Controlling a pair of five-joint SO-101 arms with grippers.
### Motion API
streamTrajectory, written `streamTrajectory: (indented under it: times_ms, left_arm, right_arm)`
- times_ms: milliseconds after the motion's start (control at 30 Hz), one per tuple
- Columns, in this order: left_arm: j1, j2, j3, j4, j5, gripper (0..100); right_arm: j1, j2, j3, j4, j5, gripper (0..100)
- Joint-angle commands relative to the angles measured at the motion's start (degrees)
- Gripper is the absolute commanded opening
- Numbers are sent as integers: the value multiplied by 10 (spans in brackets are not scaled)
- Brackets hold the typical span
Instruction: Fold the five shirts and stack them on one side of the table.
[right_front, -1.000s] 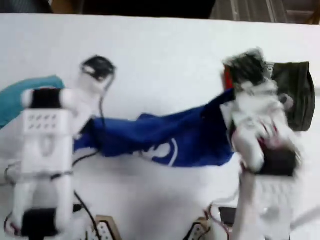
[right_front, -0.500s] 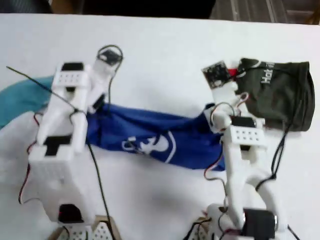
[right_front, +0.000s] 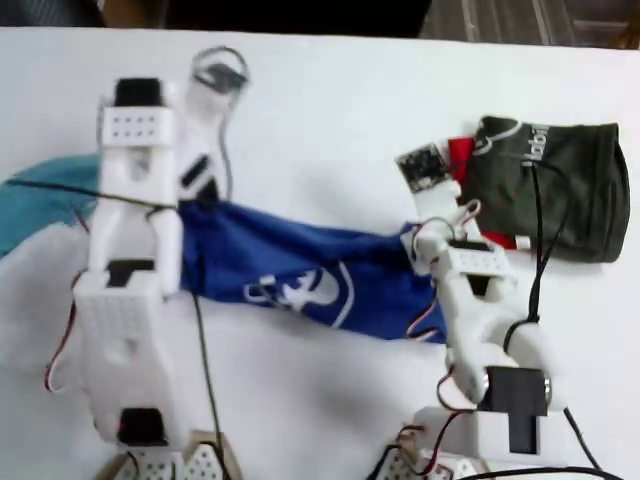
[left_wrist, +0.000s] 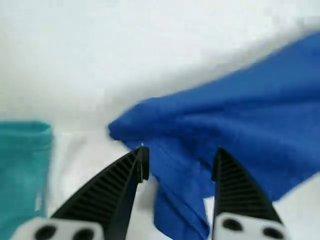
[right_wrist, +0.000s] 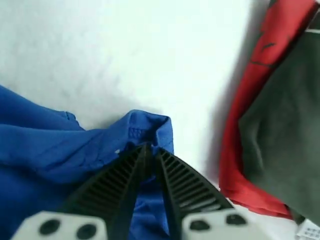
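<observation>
Both arms shifted slightly; blue shirt (right_front: 300, 275) still lies stretched across the counter (right_front: 330, 120) between them. Left tool (left_wrist: 181, 152) open, jaws apart over one shirt corner. Right tool (right_wrist: 150, 147) closed, pinching the other end, near the folded stack (right_front: 560, 190).

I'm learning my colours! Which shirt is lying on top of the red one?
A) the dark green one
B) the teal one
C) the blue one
A: the dark green shirt lies folded on the red shirt, whose edge peeks out beneath it.
</observation>
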Motion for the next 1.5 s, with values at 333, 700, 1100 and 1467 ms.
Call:
streamTrajectory:
  times_ms: [333,700,1100,1467]
  left_arm:
    - [52,-322,436,-85,-66,225]
    - [54,-345,640,-285,-67,225]
    - [27,-350,622,-324,-62,20]
    - [27,-350,465,-203,-51,25]
  right_arm:
    - [-3,3,-11,-14,-6,20]
    - [-3,5,-11,-14,-6,20]
    - [-3,27,-30,-2,-6,20]
    - [-4,21,-31,-1,-6,20]
